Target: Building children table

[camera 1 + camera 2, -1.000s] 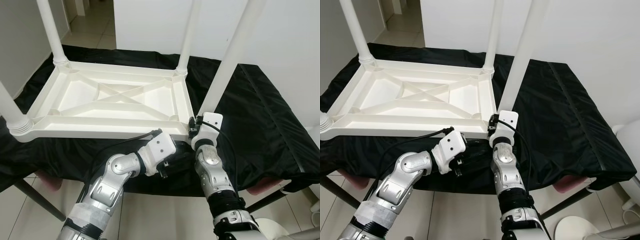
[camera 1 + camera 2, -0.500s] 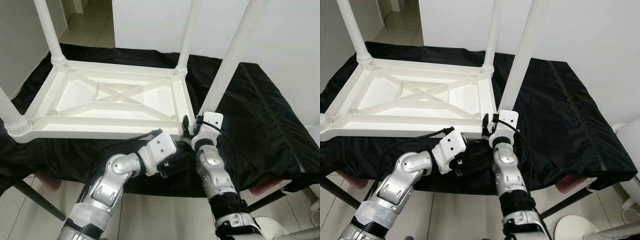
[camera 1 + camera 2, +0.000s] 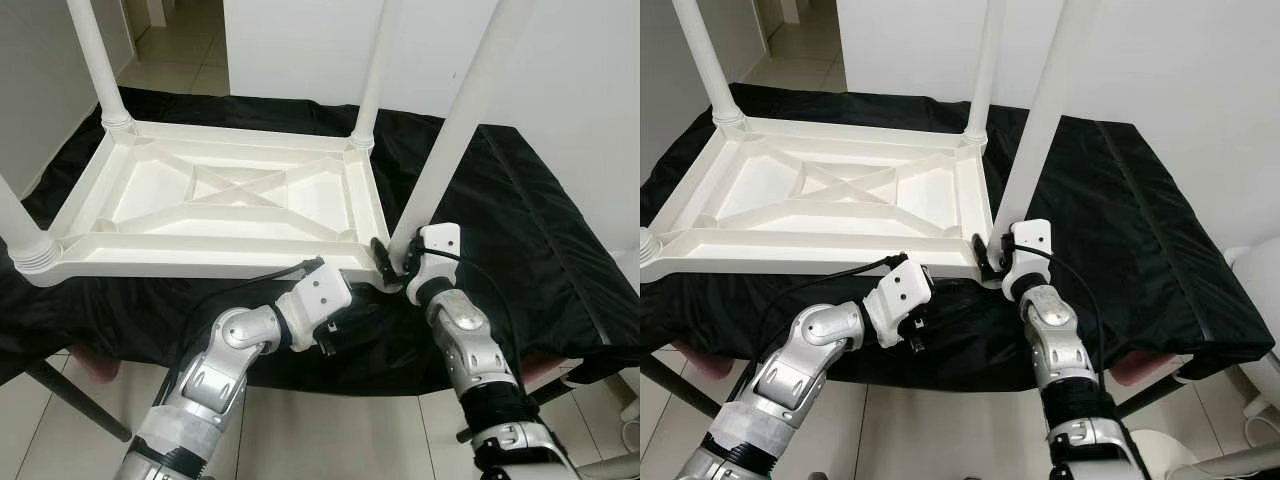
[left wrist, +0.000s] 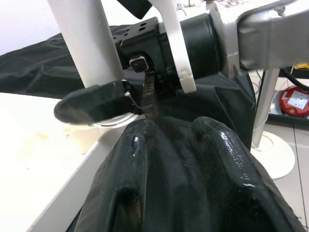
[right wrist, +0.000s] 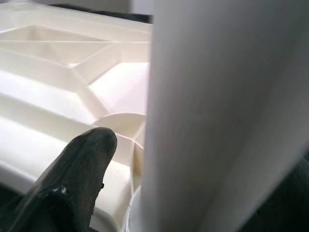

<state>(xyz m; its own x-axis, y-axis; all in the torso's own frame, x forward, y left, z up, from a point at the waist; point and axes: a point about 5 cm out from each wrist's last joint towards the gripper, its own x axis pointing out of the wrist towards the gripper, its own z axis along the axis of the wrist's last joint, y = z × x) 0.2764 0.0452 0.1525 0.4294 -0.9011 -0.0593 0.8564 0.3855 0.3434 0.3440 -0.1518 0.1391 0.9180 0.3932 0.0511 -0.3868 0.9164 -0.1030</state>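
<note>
A white plastic children's table lies upside down on a black-covered worktop, with its legs pointing up. My right gripper is at the foot of the near right leg, where the leg meets the corner socket. One black finger lies against the socket beside the leg, and the gripper is not shut on the leg. My left gripper hangs just below the table's near rim, a little left of that corner. Its two glossy black fingers are shut together with nothing held.
The black cloth covers the worktop, with a free stretch to the right of the table. The three other legs stand at the far left, far right and near left. Tiled floor lies below the front edge.
My right wrist and forearm have swung to the right around the foot of the near right leg, staying close to it. The left arm has not moved.
</note>
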